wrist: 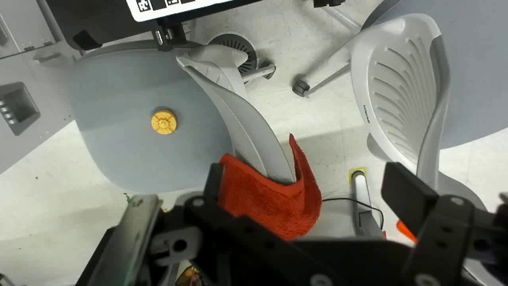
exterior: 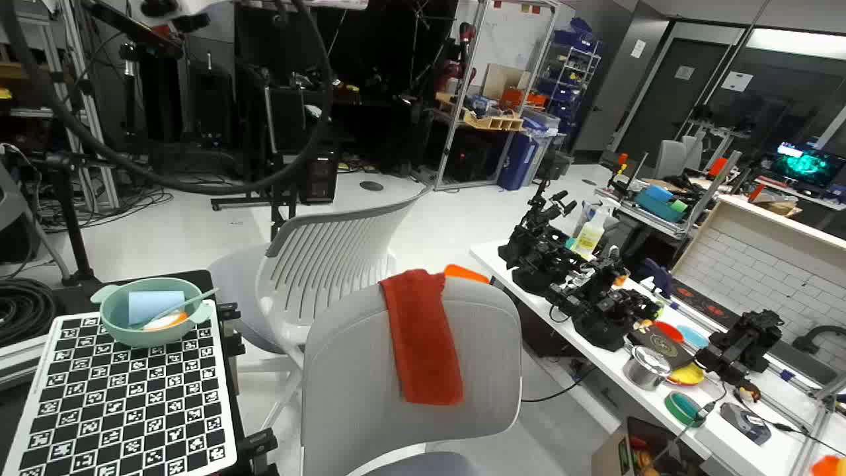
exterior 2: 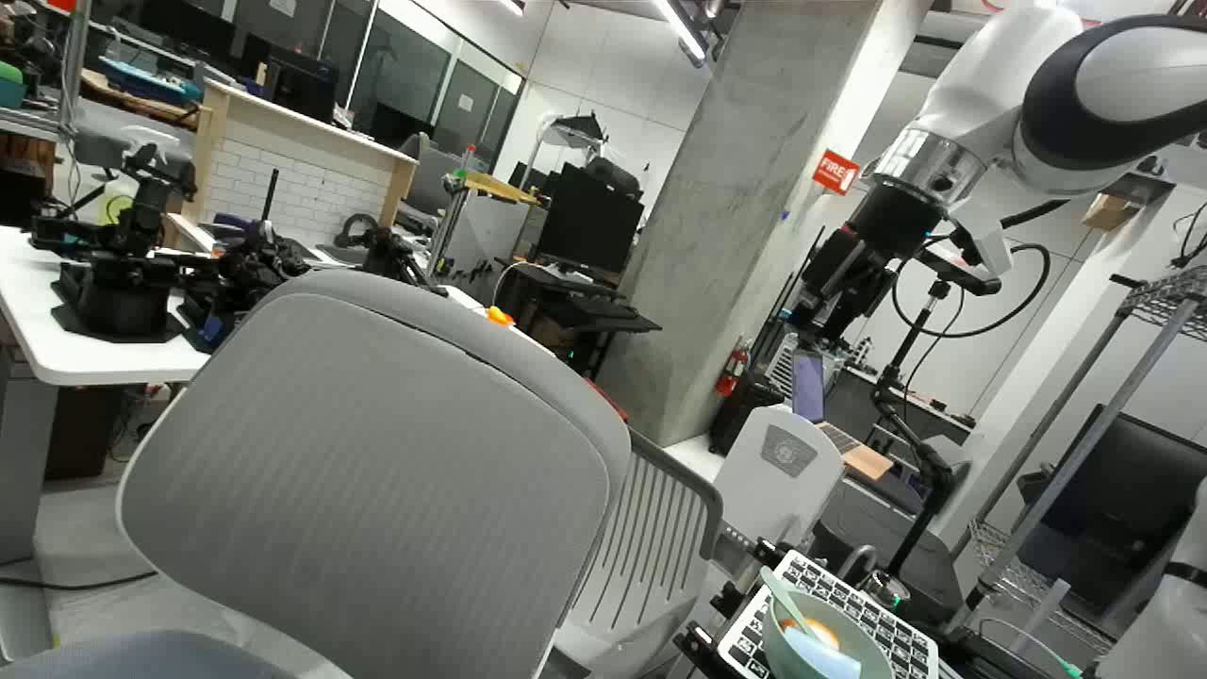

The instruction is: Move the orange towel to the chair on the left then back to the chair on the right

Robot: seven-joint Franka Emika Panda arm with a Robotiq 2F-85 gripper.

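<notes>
my claw (wrist: 311,186) hangs spread above the orange towel (wrist: 270,202), which drapes over the back of the left chair (wrist: 198,115) in the wrist view. i'd centre its fold between the fingers (wrist: 408,198) (it sits nearer the left one), descend, pinch only cloth, lift.

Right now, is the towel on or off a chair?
On: an exterior view shows the towel draped over a gray chair's backrest.

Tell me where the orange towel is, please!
In the middle of an exterior view, the orange towel hangs over the nearer gray chair's backrest, to the right of the slatted white chair.
</notes>
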